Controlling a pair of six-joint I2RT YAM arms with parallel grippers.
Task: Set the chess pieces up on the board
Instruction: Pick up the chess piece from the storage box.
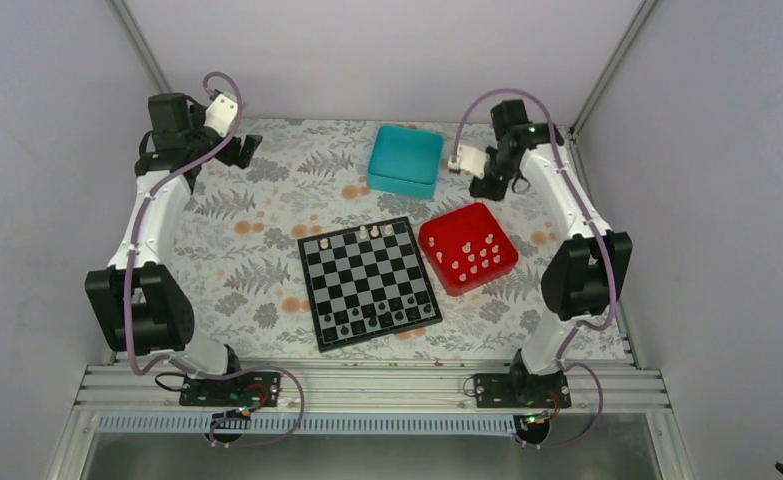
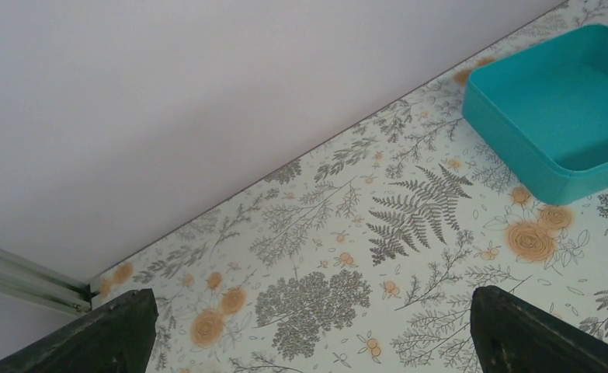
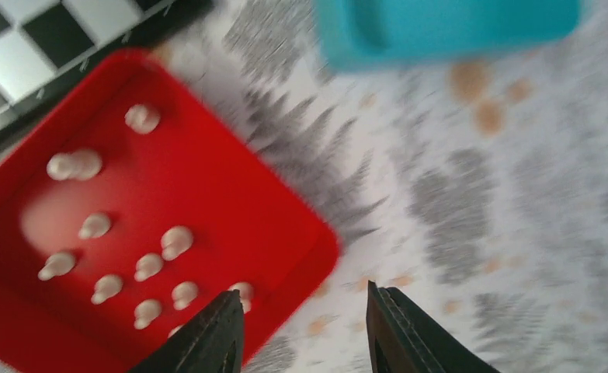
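Top external view shows the board (image 1: pixel 369 282) lying mid-bench (image 1: pixel 267 250), turned slightly askew. A few chess pieces (image 1: pixel 375 231) stand on the board's far row, and dark pieces (image 1: pixel 377 318) line its near row. More cream pieces lie loose in the red tray (image 1: pixel 449 232), which sits just beside the board's right edge. The teal box (image 1: pixel 406 158) rests beyond the board's far right corner. The left tool (image 1: pixel 247 150) hangs well apart from the board, past its far left corner. Its wrist view shows its fingers (image 2: pixel 114 334) spread wide with nothing between them. The right tool (image 1: pixel 487 185) hovers to the far right of the board, between tray and box. In its blurred wrist view the fingers (image 3: pixel 207 334) stand apart and hold nothing, above the tray's rim, with ten or so pieces visible inside.
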